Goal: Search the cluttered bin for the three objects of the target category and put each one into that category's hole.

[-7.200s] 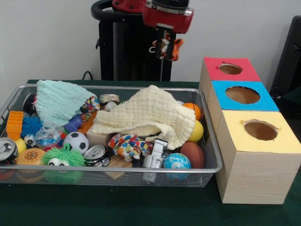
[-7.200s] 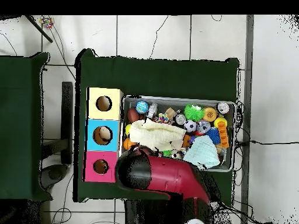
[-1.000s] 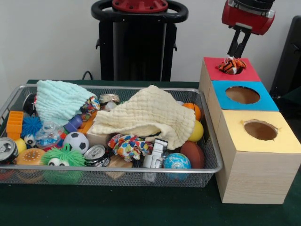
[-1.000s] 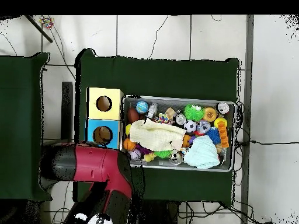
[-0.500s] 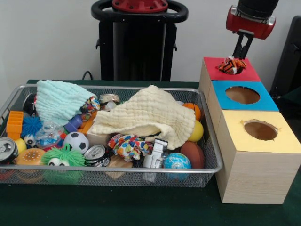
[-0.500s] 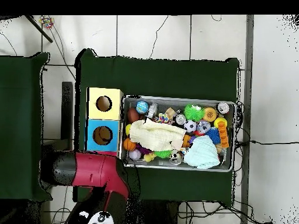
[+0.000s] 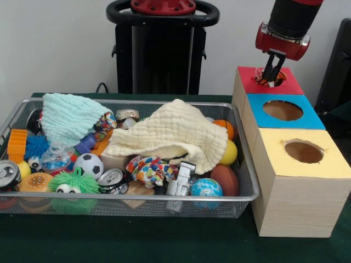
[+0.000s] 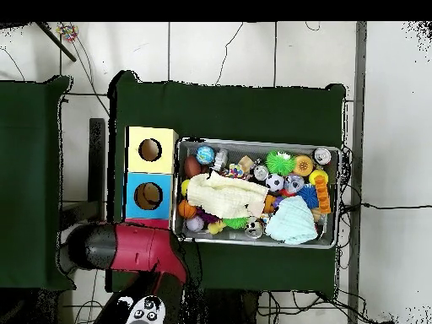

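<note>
one gripper [image 7: 270,75] in hole [image 7: 269,80], toy half-hidden

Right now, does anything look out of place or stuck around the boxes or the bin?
Yes. An orange striped toy sits in the red-topped box's hole under the gripper, not dropped out of sight. The bin is only cluttered; nothing has spilled.

A dark green table [image 7: 137,241] carries the bin [image 7: 131,205] of silver wire mesh (crammed with toys); just beside it stands a row of three pale wooden boxes [image 7: 290,203], red-, blue- and yellow-topped.
</note>
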### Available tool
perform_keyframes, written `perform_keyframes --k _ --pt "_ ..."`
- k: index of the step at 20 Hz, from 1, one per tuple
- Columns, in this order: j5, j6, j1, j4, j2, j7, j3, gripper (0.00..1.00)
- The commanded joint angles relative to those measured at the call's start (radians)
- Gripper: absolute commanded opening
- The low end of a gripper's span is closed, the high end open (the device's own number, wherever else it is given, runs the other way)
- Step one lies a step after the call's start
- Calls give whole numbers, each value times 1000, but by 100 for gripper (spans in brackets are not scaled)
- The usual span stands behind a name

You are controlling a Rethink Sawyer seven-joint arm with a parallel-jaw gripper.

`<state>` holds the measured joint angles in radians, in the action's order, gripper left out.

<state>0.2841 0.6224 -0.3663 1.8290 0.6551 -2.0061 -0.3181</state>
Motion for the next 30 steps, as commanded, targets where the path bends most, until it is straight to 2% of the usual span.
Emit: perform_keyframes --k 1,4,8,14,17,20,24,28,30 --pt "-17 -91 2 64 -71 -170 69 0" --pt "-19 -102 9 86 -71 -154 77 0" --pt "8 -99 32 110 -65 -134 126 0" --pt "47 6 52 100 -12 -130 167 0" --pt "46 120 73 70 44 -130 164 0" --pt "-1 242 86 -11 87 -126 122 0" --pt "-7 328 126 -60 118 -95 139 0" --pt "-29 435 136 -118 134 -95 132 0" --pt "-39 421 136 -119 129 -87 125 0"
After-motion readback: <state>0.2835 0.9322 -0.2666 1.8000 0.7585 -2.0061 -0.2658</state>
